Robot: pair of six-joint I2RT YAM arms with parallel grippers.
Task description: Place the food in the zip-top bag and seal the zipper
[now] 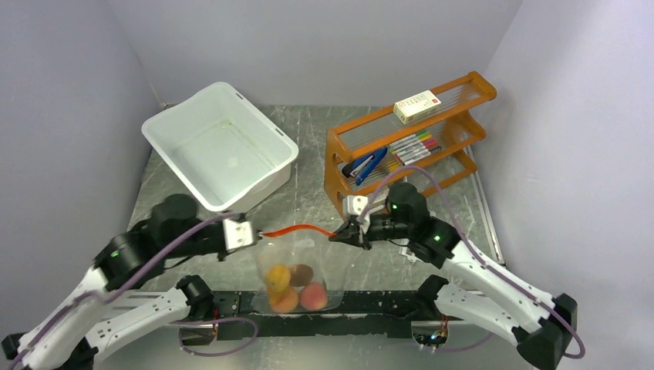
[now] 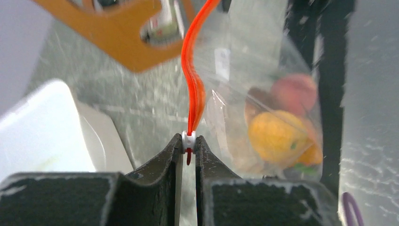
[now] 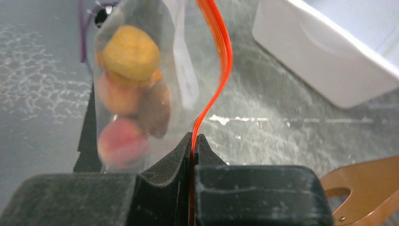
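The clear zip-top bag (image 1: 308, 258) hangs between my two grippers over the table's near edge. The food (image 1: 291, 287), several orange, peach-pink and brown toy fruits, sits in its bottom. The orange-red zipper (image 1: 301, 229) runs wavy along the mouth. My left gripper (image 1: 258, 233) is shut on the zipper's left end. In the left wrist view, that gripper (image 2: 188, 141) pinches the white slider (image 2: 188, 137), with the zipper (image 2: 195, 89) leading away and the food (image 2: 275, 136) to the right. My right gripper (image 3: 195, 137) is shut on the zipper (image 3: 220, 56), with the food (image 3: 129, 52) to its left.
A white plastic tub (image 1: 220, 146) stands at the back left. An orange wooden rack (image 1: 409, 142) at the back right holds coloured markers (image 1: 412, 146), with a small box (image 1: 416, 106) on top. A black bar (image 1: 370, 304) runs along the near edge under the bag.
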